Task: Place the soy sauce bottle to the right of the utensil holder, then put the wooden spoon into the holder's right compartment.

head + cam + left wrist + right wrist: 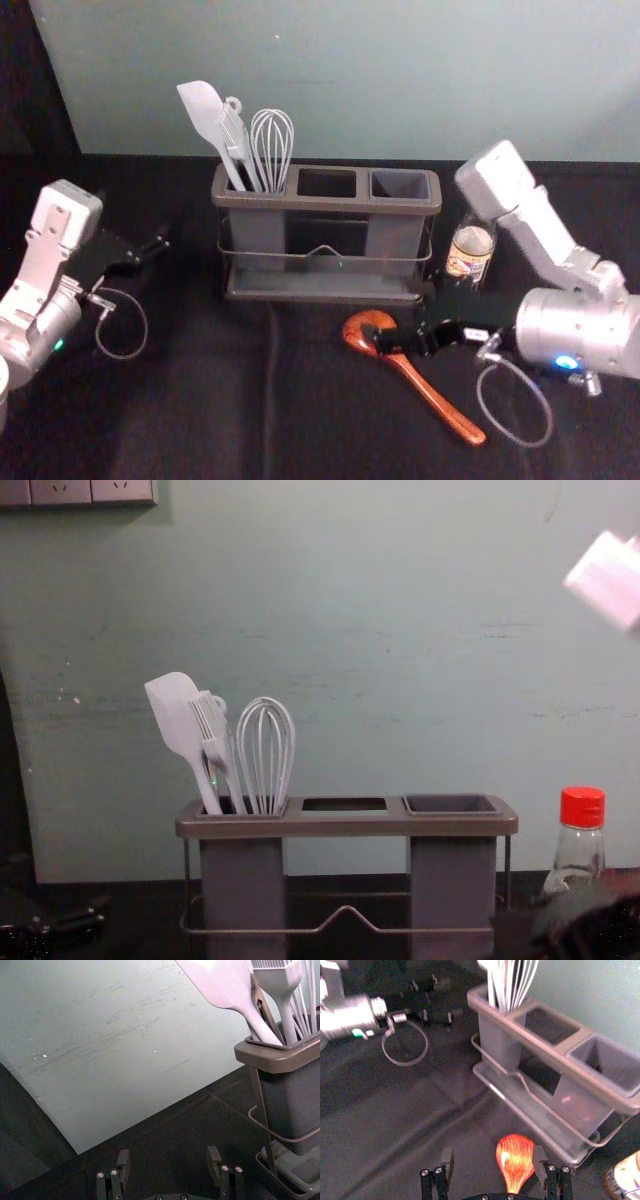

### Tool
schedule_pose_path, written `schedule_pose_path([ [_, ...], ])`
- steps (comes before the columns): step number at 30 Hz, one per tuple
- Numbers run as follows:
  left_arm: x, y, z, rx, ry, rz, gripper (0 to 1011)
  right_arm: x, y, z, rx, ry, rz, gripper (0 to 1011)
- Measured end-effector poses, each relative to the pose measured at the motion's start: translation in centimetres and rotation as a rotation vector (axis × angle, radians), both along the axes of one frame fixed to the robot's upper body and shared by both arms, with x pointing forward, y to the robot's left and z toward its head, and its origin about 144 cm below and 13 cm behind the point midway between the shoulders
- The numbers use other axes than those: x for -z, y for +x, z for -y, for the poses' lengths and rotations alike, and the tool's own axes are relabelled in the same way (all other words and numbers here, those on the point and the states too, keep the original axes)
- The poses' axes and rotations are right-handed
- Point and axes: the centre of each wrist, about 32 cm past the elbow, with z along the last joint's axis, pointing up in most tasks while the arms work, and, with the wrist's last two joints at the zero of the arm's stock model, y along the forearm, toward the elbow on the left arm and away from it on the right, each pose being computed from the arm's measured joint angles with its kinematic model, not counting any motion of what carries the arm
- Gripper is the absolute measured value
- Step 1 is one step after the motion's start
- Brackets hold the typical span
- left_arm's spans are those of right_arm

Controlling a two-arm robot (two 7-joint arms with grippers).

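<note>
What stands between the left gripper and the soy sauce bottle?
The utensil holder, its left compartment holding a whisk and a spatula, as the head view shows.

Right compartment [400,185] is open above; bottle [470,254] flanks holder [325,203].

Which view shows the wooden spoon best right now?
The head view: nearly the whole wooden spoon, bowl to handle end, with its bowl partly covered. The right wrist view shows the bowl and neck framed by the open right gripper.
</note>
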Motion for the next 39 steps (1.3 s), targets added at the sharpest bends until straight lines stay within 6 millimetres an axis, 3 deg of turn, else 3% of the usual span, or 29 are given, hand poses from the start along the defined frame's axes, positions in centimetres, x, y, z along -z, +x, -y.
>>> schedule_pose_path([
  [16,0.0,0.0,0.0,0.000,0.000,0.000,1005,3.1,1.5,-2.0,0.078,-0.119,-0.081,1003],
  [39,0.0,0.0,0.0,0.000,0.000,0.000,1005,4.8,3.2,-3.2,0.105,-0.155,-0.104,1003],
])
